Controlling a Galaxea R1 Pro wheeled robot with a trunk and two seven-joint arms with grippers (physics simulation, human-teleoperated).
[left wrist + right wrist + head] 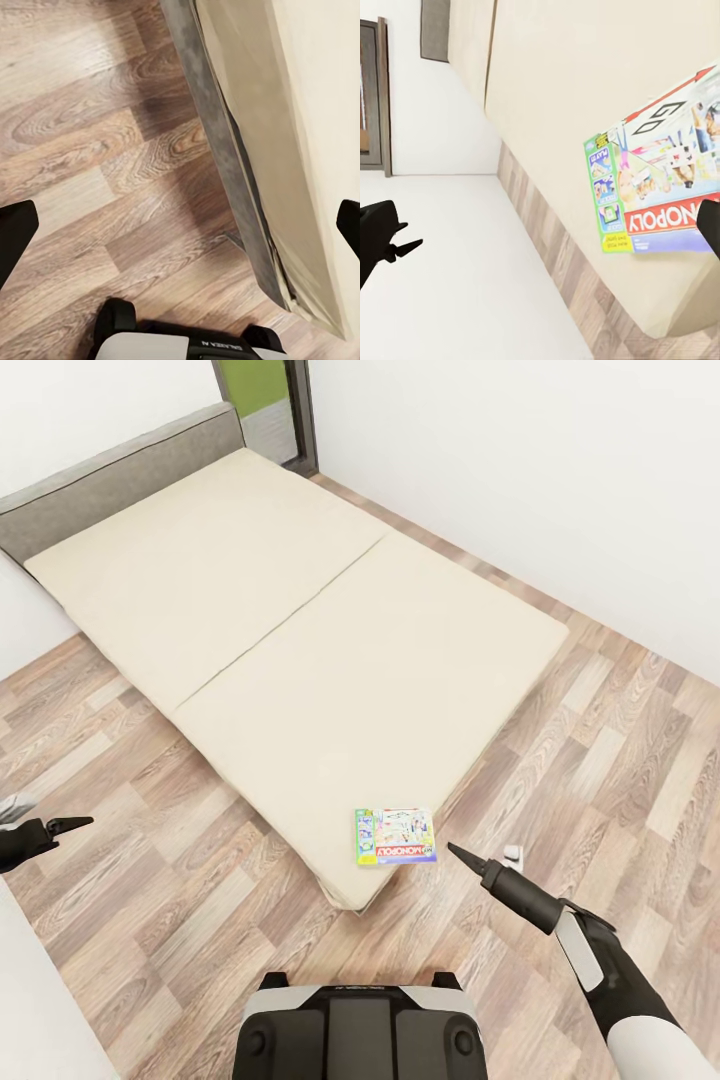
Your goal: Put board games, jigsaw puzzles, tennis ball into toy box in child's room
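1. Monopoly game (396, 836) lies flat on the near corner of the bed (300, 620), just ahead of our right gripper (462, 855) and slightly toward our left from it.
2. Our right gripper hangs over the floor (150, 880) beside the bed's corner, empty. In the right wrist view its fingers sit at the two edges of the frame with the game (660, 187) between them, so we read the jaws as spread wide.
3. Our left gripper (70, 824) hovers well apart from the game, out over the floor on the other side. Its wrist view shows dark fingertips (15, 232) at opposite edges, so it too stands open and holds nothing.
4. We judge the right arm the nearer one by far; the reach is short and forward.
5. The box's long axis runs across our view, at a clear slant to the bed's near edge, with the printed title upside down to us.
6. A small white object (513, 853) lies on the floor just beside the right gripper; we cannot tell what it is.
7. Our base (360, 1025) faces the bed's corner.
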